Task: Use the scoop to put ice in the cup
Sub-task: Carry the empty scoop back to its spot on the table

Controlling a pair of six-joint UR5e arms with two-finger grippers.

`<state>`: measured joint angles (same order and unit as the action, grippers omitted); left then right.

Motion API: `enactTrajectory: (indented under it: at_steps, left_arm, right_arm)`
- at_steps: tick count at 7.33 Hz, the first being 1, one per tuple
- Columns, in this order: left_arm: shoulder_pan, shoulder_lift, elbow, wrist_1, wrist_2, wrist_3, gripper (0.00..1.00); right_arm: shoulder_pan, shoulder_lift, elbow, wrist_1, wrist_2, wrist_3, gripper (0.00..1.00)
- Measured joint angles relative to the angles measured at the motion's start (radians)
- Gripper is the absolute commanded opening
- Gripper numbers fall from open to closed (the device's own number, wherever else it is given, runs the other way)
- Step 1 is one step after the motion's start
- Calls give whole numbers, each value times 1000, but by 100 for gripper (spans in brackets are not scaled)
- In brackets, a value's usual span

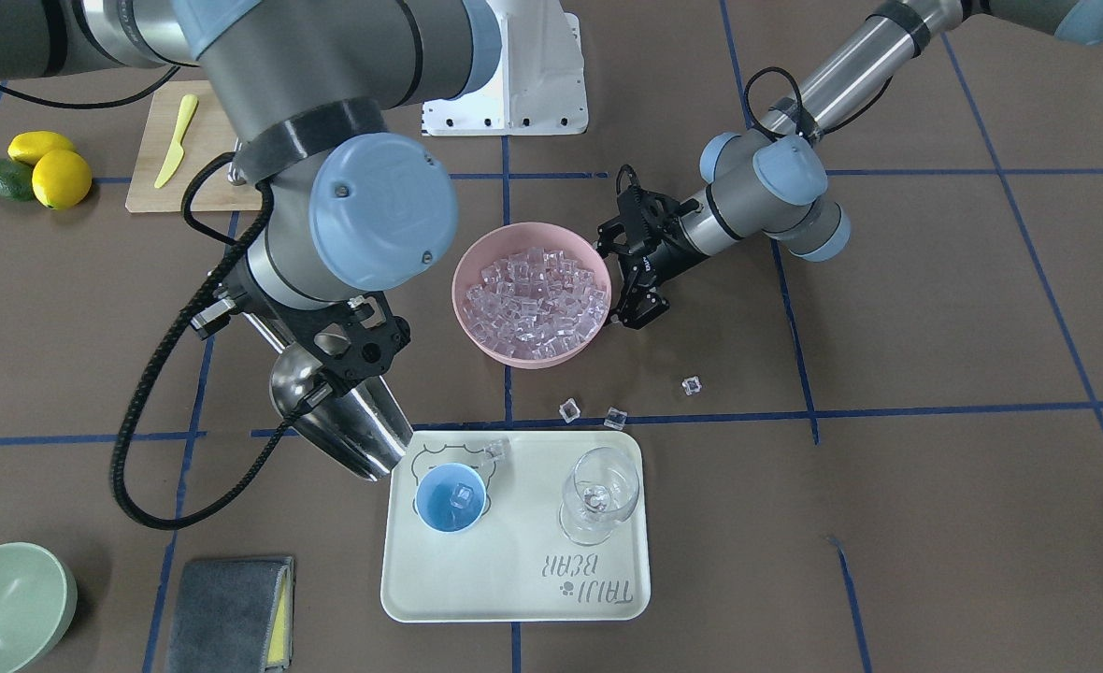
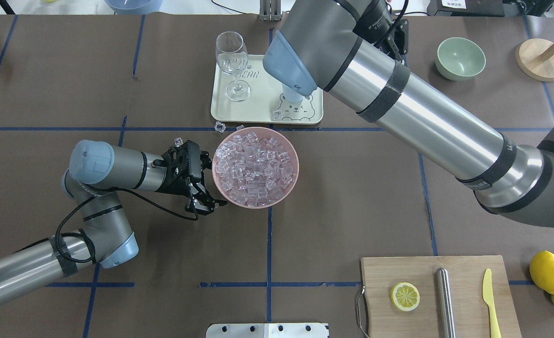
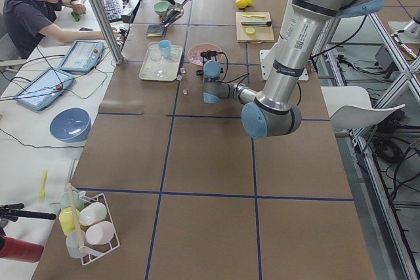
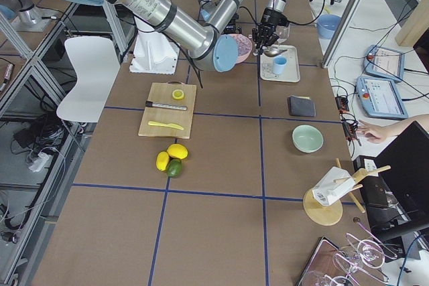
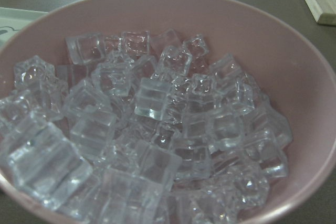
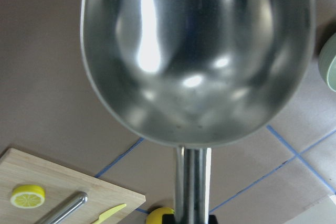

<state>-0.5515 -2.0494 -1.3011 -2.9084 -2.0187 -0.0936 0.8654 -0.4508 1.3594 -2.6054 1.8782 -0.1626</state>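
The steel scoop (image 1: 350,425) hangs tilted, its mouth down toward the light-blue cup (image 1: 451,497). My right gripper (image 1: 348,355) is shut on its handle. In the right wrist view the scoop's trough (image 6: 194,56) is empty. The cup stands on the cream tray (image 1: 514,598) and holds one cube. The ice (image 1: 537,297) fills a pink bowl (image 1: 477,332). It fills the left wrist view (image 5: 152,129). My left gripper (image 2: 205,183) is open, beside the bowl's rim. In the overhead view my right arm hides most of the cup (image 2: 292,97).
A wine glass (image 1: 598,495) stands on the tray next to the cup. Loose cubes (image 1: 570,409) lie between bowl and tray, one more on the tray (image 1: 494,452). A green bowl (image 1: 9,603), a grey cloth (image 1: 234,612), a cutting board (image 2: 436,295) and lemons (image 1: 56,173) lie around.
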Motion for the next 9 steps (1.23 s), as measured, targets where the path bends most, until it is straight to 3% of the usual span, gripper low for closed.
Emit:
enactTrajectory:
  at_steps: [3,6,9]
  left_arm:
    - [-2,1,-3,-2,0,0,100]
    - [-2,3,-4,-5,0,2,100]
    - [-1,2,-6,-6,1,3,100]
  right_arm:
    - [59,-163,215,35,181,190,0]
    - [85,-477,495,211,339,446,0]
    - [89,-674,633,247,416,558,0]
